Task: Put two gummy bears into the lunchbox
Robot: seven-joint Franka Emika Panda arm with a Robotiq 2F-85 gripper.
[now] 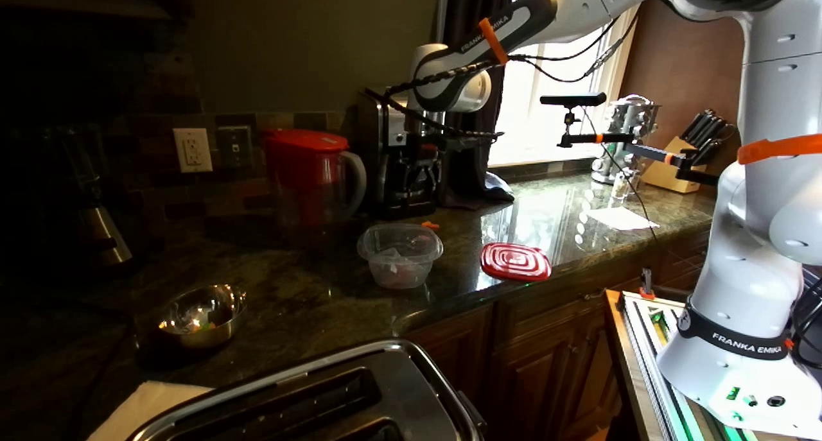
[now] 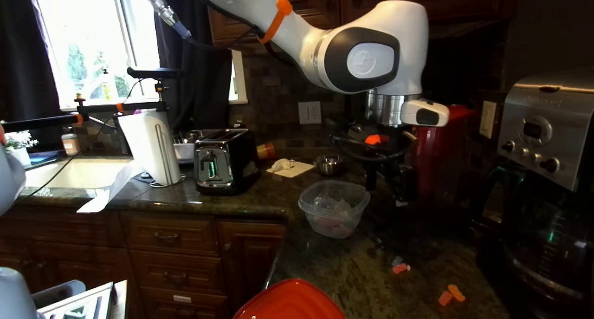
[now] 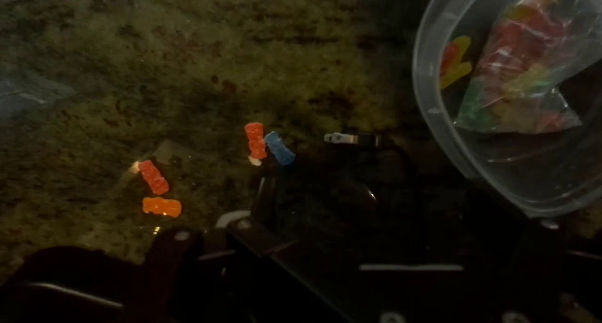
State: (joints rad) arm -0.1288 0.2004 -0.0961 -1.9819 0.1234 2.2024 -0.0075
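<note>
Looking over a chrome-rimmed black toaster (image 1: 359, 406) nearest the camera in an exterior view, and seeing beyond it the clear plastic, round-cornered lunchbox (image 1: 411, 271), standing uncovered on a dark speckled stone counter (image 1: 302, 287) near a flat, square, red lid (image 1: 515, 262). Then, in an exterior view, finding a black two-fingered gripper (image 2: 386, 194) hanging above the counter near the lunchbox, with fingers apart, so far as the dim light allows telling, and holding nothing visible. In the wrist view, picking out on the stone a knobbly red gummy bear (image 3: 255, 139) just beside a blue gummy bear (image 3: 280, 148), and a second red gummy bear (image 3: 154, 177) just beside an orange gummy bear (image 3: 162, 207); also noting, inside the lunchbox, a clear plastic bag of candy (image 3: 522, 64) and some loose red-and-yellow candy (image 3: 450, 59). Judging the step in hand as a pick-up, without any grasp yet. Probably needing next to centre over one pair, turn to straddle a single bear, lower, pinch, and carry over the lunchbox wall.
</note>
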